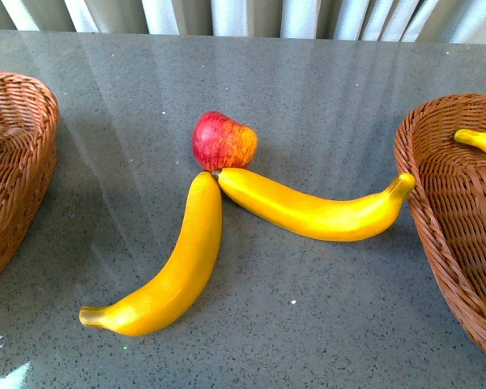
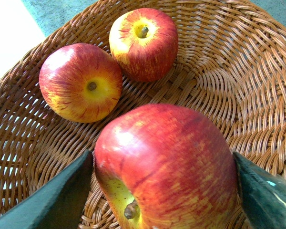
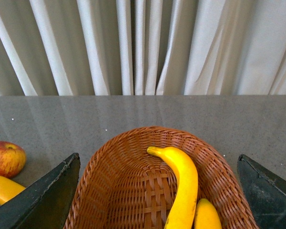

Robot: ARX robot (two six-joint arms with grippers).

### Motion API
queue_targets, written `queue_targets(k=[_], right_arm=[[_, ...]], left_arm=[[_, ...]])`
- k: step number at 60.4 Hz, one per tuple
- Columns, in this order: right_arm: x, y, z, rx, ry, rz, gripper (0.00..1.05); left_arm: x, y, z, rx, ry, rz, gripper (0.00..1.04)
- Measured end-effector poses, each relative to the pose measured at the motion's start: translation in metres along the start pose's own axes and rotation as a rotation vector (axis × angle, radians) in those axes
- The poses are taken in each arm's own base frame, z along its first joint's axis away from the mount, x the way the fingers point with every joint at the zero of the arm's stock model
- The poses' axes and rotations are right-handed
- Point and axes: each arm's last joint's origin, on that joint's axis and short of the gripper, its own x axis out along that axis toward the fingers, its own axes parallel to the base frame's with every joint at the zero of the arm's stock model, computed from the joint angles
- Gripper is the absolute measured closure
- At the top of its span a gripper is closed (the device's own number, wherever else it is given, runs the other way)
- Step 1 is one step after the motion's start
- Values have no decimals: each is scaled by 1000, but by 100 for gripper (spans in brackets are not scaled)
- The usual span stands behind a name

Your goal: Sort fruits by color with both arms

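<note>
Fruit on hand:
- Round red apple with yellow streaks [image 1: 224,140]: on the table, centre
- Long curved glossy yellow banana [image 1: 166,271]: from the apple's 6 o'clock, running to 7 o'clock
- Second yellow banana [image 1: 312,212]: from the same spot toward 4 o'clock, stem by the right woven wicker basket [image 1: 437,186]
- Third banana [image 3: 183,183], fourth banana [image 3: 207,214]: inside that basket
- Second red apple [image 2: 81,81], third red apple [image 2: 144,42]: in the left wicker basket [image 2: 257,95]
- Fourth red apple [image 2: 167,143]: gripped by the left gripper [image 2: 162,156] above them
</note>
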Motion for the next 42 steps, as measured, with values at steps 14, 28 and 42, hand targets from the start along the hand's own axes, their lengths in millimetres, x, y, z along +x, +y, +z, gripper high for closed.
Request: queue_targets(k=[14, 28, 42], right_arm=[[0, 0, 0, 0, 0, 0, 9], [0, 0, 0, 0, 0, 0, 9], [0, 0, 0, 0, 0, 0, 9]], left_arm=[[-4, -13, -5, 48, 11, -71, 9], [-13, -64, 3, 147, -8, -229, 9], [-17, -120, 1, 241, -14, -367, 9]])
